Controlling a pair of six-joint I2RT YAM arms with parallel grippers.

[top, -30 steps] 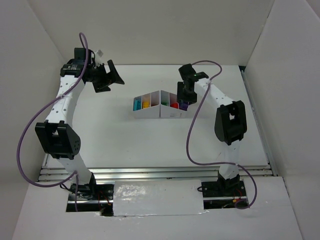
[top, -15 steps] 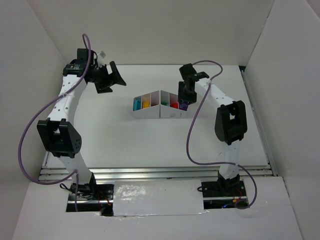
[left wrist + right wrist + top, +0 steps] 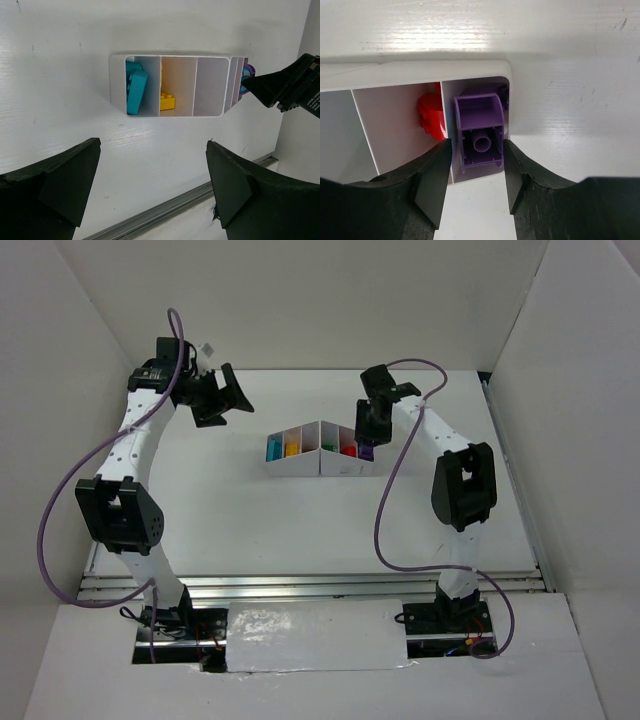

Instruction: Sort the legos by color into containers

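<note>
The white organizer tray (image 3: 320,468) stands mid-table with bricks in its compartments: light blue (image 3: 273,449), yellow (image 3: 292,449), green (image 3: 328,447), red (image 3: 348,450) and purple (image 3: 366,452). In the right wrist view the purple brick (image 3: 477,131) lies on its side in the tray's (image 3: 395,70) end compartment, beside a red brick (image 3: 431,116). My right gripper (image 3: 477,150) is open just above it, its fingers a brick-width apart (image 3: 372,432). My left gripper (image 3: 228,405) is wide open and empty, far left of the tray (image 3: 117,80).
The left wrist view (image 3: 153,145) shows the light blue bricks (image 3: 136,91), a yellow brick (image 3: 167,101), an empty compartment and the right gripper (image 3: 285,87) at the tray's far end. White walls enclose the table. A metal rail (image 3: 320,585) runs along the near edge.
My right gripper has partly closed over the tray's right end while the purple brick stays in its compartment. My left gripper has barely moved.
</note>
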